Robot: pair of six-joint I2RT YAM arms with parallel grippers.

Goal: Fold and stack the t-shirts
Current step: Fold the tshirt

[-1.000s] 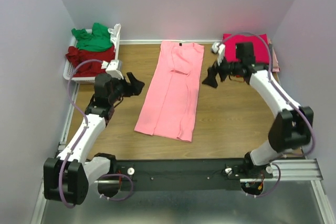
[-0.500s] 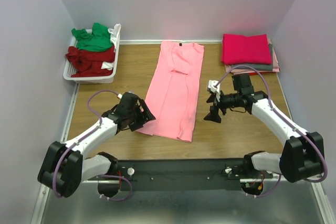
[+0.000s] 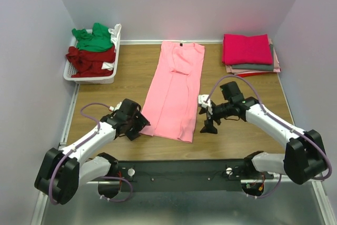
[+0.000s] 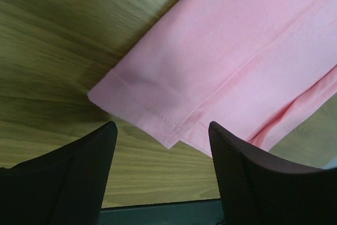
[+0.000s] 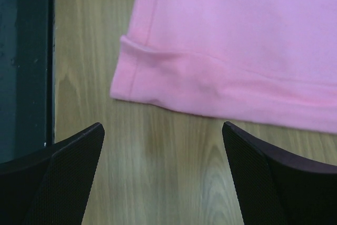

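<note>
Pink shirt (image 3: 172,90): lying flat in the middle of the table (image 3: 231,146), folded into a long strip.
Left fingers (image 3: 139,126): standing wide apart, holding nothing, hanging over the shirt's near left corner.
Right fingers (image 3: 208,127): standing wide apart, holding nothing, hanging by its near right corner.
Pile: magenta shirt (image 3: 246,49) sitting on grey shirt (image 3: 253,67), far right.
Basket (image 3: 89,77): holding green shirt (image 3: 93,39) and dark red shirt (image 3: 89,59), far left.

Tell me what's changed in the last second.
Both arms pulled back toward the near edge, to the hem of the pink shirt: left fingers now open at its left corner, right fingers open by its right corner. Nothing grasped. Shirt, folded stack and basket stayed put.
</note>
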